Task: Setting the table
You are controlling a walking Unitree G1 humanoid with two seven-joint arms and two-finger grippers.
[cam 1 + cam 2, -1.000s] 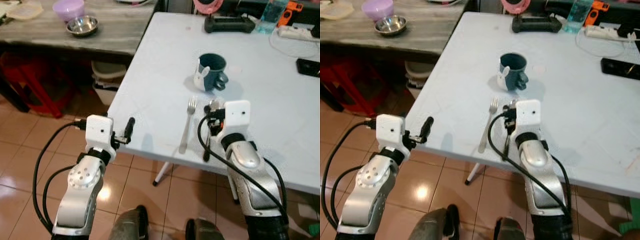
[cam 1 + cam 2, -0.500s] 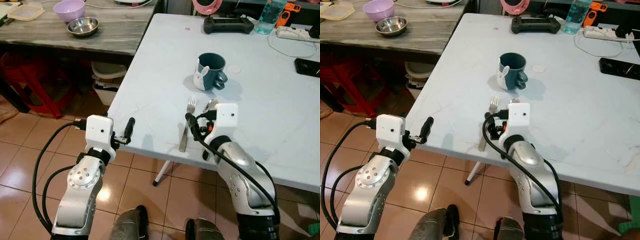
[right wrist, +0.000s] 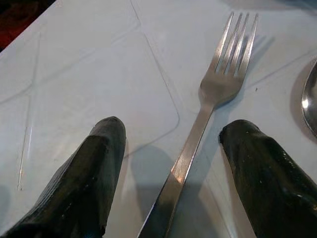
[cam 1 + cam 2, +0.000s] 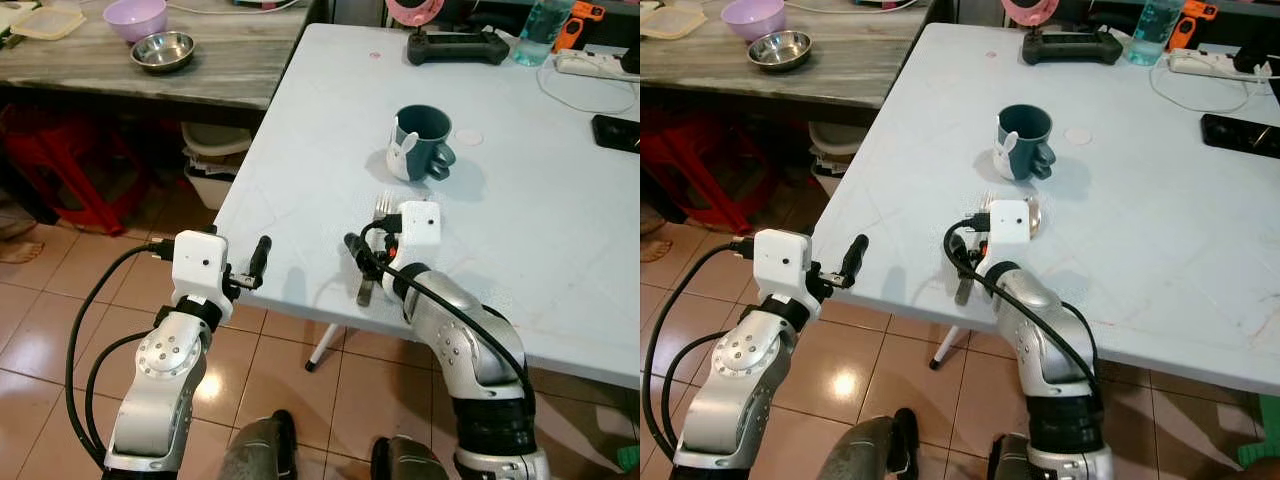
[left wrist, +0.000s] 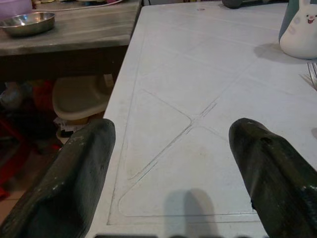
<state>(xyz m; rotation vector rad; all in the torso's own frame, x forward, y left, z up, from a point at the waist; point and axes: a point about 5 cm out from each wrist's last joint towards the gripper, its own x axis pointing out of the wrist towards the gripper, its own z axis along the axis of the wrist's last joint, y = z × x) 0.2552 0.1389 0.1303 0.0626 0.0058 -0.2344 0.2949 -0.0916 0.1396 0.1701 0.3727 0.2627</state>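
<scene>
A steel fork (image 4: 374, 250) lies on the white table (image 4: 320, 150) near its front edge, tines pointing at a dark teal mug (image 4: 421, 141) with a white bunny on it. A spoon (image 3: 311, 99) lies just right of the fork. My right gripper (image 3: 174, 130) is low over the table and open, one black finger on each side of the fork's handle (image 3: 185, 158), not touching it. My left gripper (image 4: 258, 260) hangs open just off the table's front left edge, nothing between its fingers (image 5: 86, 163).
A grey wooden table (image 4: 220, 70) at the back left carries a steel bowl (image 4: 164, 50) and a purple bowl (image 4: 137, 17). A black controller (image 4: 457, 47), a bottle (image 4: 535, 30) and a phone (image 4: 615, 133) lie at the white table's far side. A bin (image 4: 215, 165) stands below.
My right arm has swung left and down, from beside the spoon to over the fork, its fingers now straddling the handle. The left arm has stayed put.
</scene>
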